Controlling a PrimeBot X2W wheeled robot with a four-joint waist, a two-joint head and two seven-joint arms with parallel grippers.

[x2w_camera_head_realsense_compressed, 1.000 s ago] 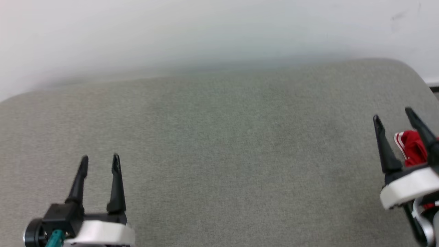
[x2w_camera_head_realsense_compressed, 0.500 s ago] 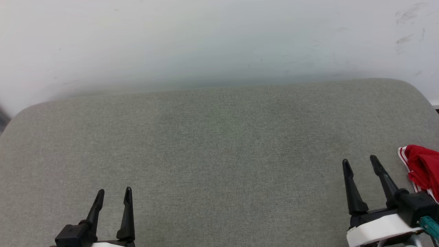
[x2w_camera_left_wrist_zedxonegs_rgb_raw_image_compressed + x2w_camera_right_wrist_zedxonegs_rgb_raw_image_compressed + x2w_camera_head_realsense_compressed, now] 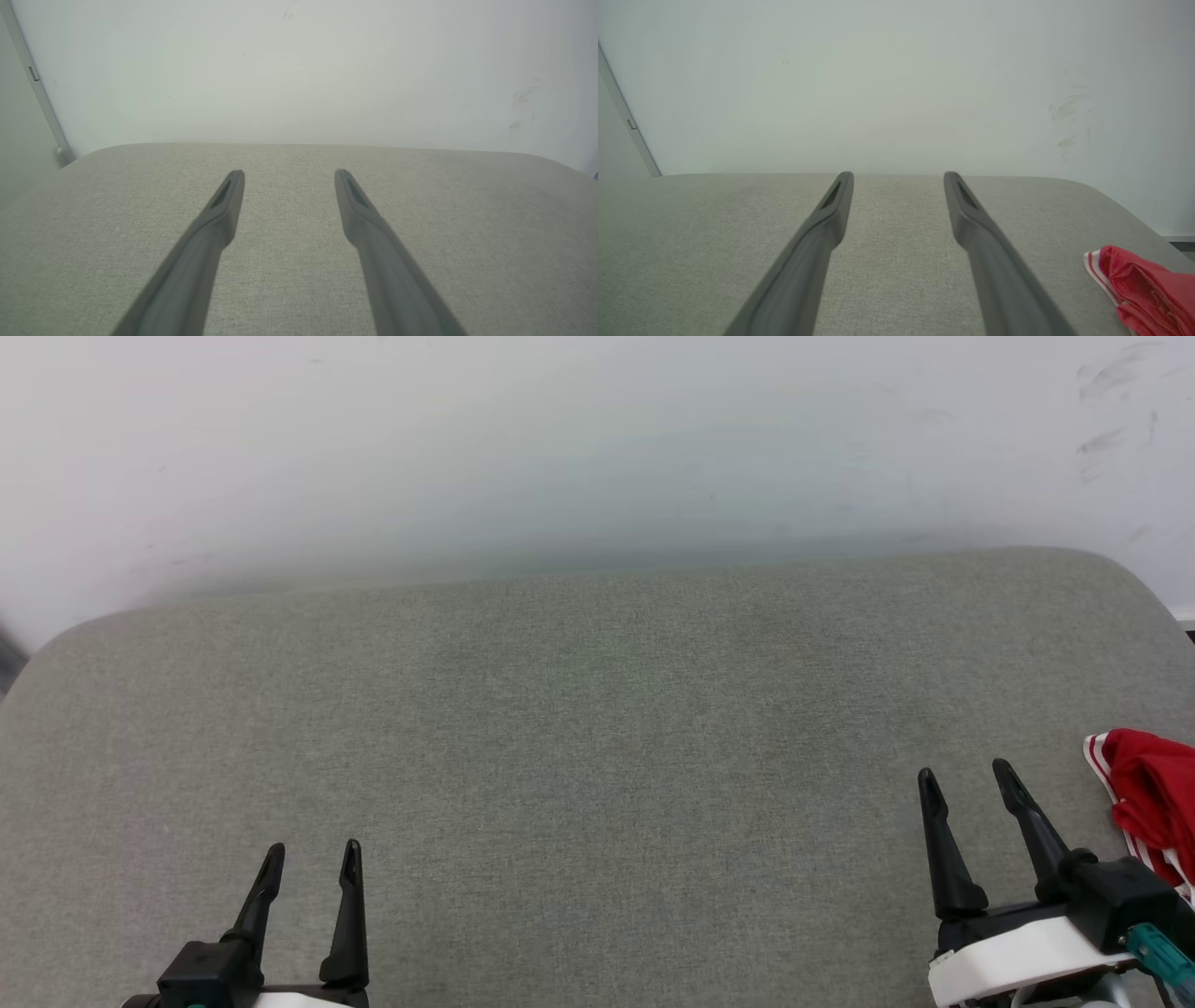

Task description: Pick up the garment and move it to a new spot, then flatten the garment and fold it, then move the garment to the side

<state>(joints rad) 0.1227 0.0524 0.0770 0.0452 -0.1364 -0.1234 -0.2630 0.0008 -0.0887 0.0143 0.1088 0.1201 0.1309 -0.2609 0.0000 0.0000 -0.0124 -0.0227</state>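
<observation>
The garment (image 3: 1153, 793) lies bunched at the right edge of the grey cushioned surface (image 3: 597, 728), red with red-and-white striped trim, partly cut off by the picture's edge. In the right wrist view the garment (image 3: 1143, 291) sits at the lower right, apart from the fingers. My right gripper (image 3: 966, 777) hovers just left of it, open, nothing between its fingers. At the lower left my left gripper (image 3: 313, 852) is open and empty over bare fabric, as the left wrist view also shows for this gripper (image 3: 289, 173).
A white wall (image 3: 597, 448) stands behind the cushioned surface, with scuff marks at its upper right. The surface's rounded corners show at far left and far right. A pale vertical strip (image 3: 37, 88) runs down the wall at the left.
The head camera has shifted. My right gripper has drawn back from over the garment to its left side and turned; both grippers stay open.
</observation>
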